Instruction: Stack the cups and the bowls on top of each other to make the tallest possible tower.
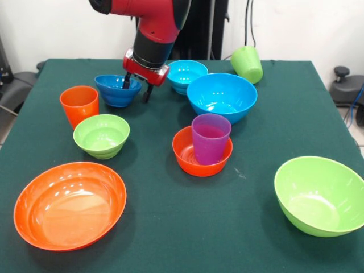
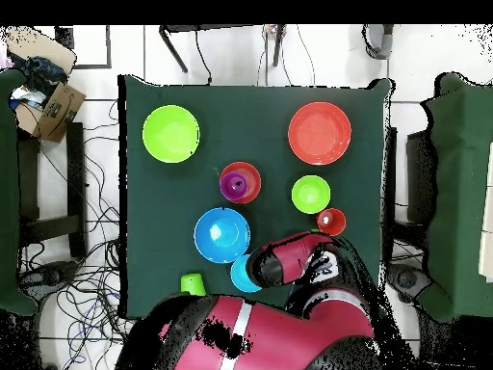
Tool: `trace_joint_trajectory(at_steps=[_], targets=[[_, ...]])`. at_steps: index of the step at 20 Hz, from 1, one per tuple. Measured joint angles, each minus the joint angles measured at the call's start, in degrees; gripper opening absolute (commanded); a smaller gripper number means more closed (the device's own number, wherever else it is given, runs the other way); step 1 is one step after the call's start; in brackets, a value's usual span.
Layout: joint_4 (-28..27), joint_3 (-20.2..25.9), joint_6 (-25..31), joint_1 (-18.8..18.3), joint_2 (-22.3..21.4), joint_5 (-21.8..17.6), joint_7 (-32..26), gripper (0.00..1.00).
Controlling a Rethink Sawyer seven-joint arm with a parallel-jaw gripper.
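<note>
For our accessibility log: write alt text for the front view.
The robot's hand reaches into a small dark blue bowl at the far side of a green table. A purple cup stands inside a small orange bowl; other orange, green and blue bowls and cups sit unstacked around them.

Gripper [image 1: 137, 86] at the dark blue bowl [image 1: 116, 91], upper left
One finger inside its rim; purple cup [image 1: 210, 138] stands in small orange bowl [image 1: 200, 152]

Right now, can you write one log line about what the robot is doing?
gripper: open, straddling rim of small dark blue bowl | purple cup: upright in small orange bowl | green cup: tipped over | tower: not started
</note>
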Motion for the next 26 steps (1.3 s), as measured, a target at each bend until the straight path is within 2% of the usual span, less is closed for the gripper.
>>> trace_joint_trajectory(at_steps=[8, 9, 19, 26], targets=[[-0.1, -0.1, 0.0, 0.2, 0.1, 0.0, 0.0, 1.00], [-0.4, -0.2, 0.0, 0.5, 0.3, 0.0, 0.0, 0.00], [-0.9, -1.0, 0.7, 1.3, 0.5, 0.0, 0.0, 0.00], [-0.6, 1.0, 2.1, -0.7, -1.1, 0.1, 0.0, 0.00]])
